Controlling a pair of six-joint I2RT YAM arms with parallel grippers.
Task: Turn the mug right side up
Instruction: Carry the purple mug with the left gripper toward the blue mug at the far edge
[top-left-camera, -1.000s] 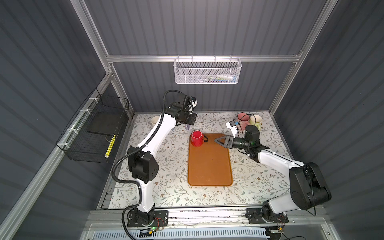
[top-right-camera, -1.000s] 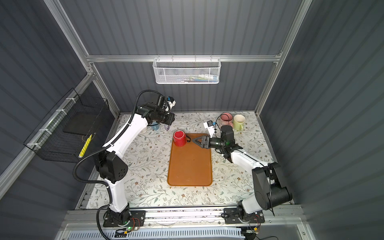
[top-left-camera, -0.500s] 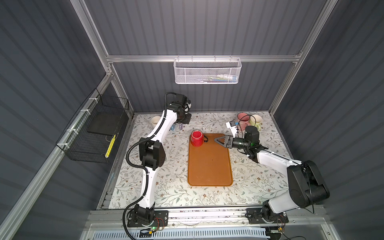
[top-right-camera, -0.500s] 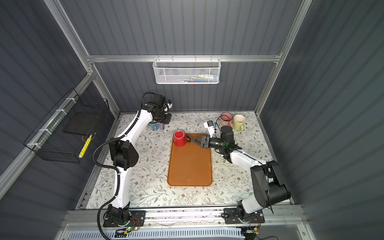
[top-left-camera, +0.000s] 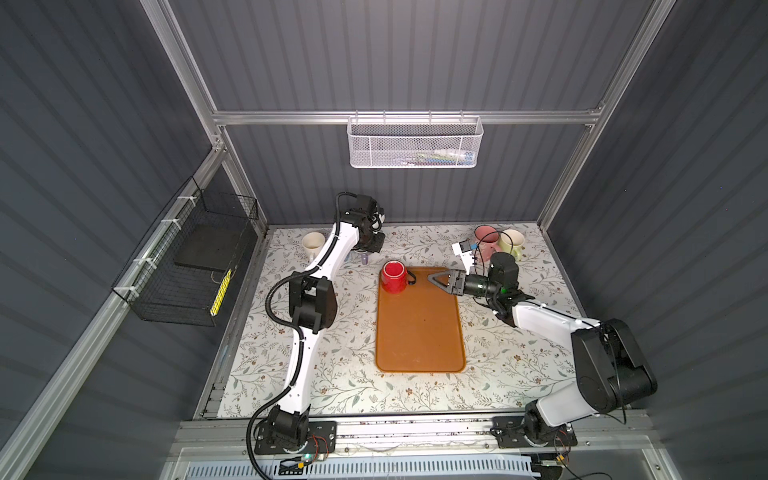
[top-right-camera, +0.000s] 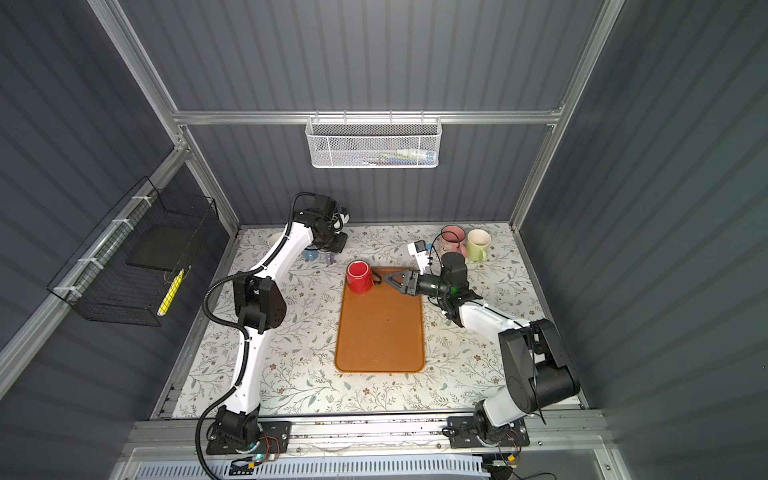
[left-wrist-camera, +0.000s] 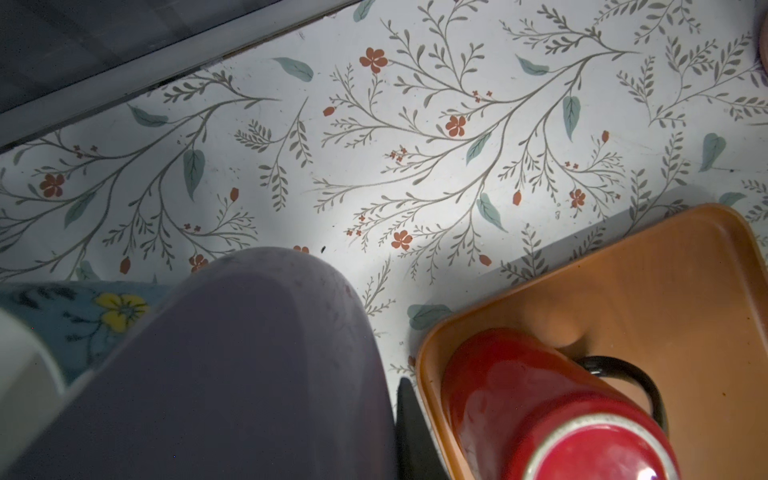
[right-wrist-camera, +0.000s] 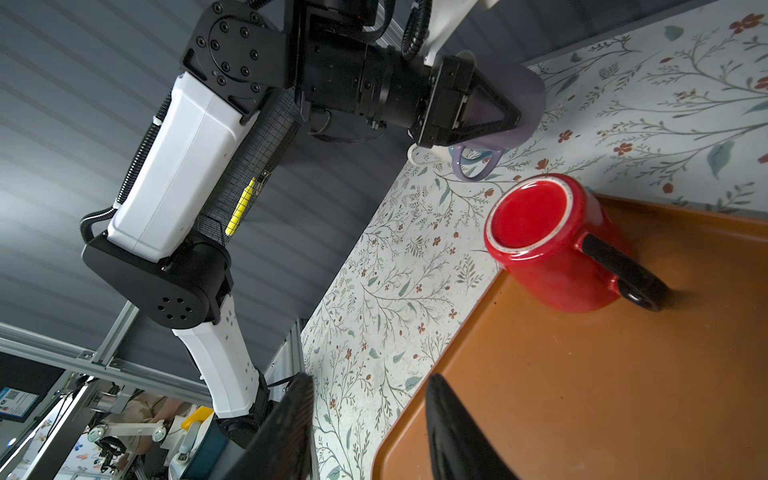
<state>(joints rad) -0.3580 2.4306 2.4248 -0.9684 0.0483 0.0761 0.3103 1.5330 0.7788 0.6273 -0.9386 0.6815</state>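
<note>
The red mug (top-left-camera: 393, 276) stays base-up in the 11 o'clock corner of the tray (top-left-camera: 419, 332), our right gripper (top-left-camera: 430, 277) half-open and empty at its 3 o'clock; only our left gripper (right-wrist-camera: 510, 118), clamping a purple mug (left-wrist-camera: 249, 353) at 11 o'clock, has sunk, so the flip remains ahead.

On the floral table (top-left-camera: 332, 353) lie an orange tray (top-left-camera: 419, 332), cream mug (top-left-camera: 312, 245), pink mug (top-left-camera: 485, 236) and pale-green mug (top-left-camera: 512, 243).
</note>
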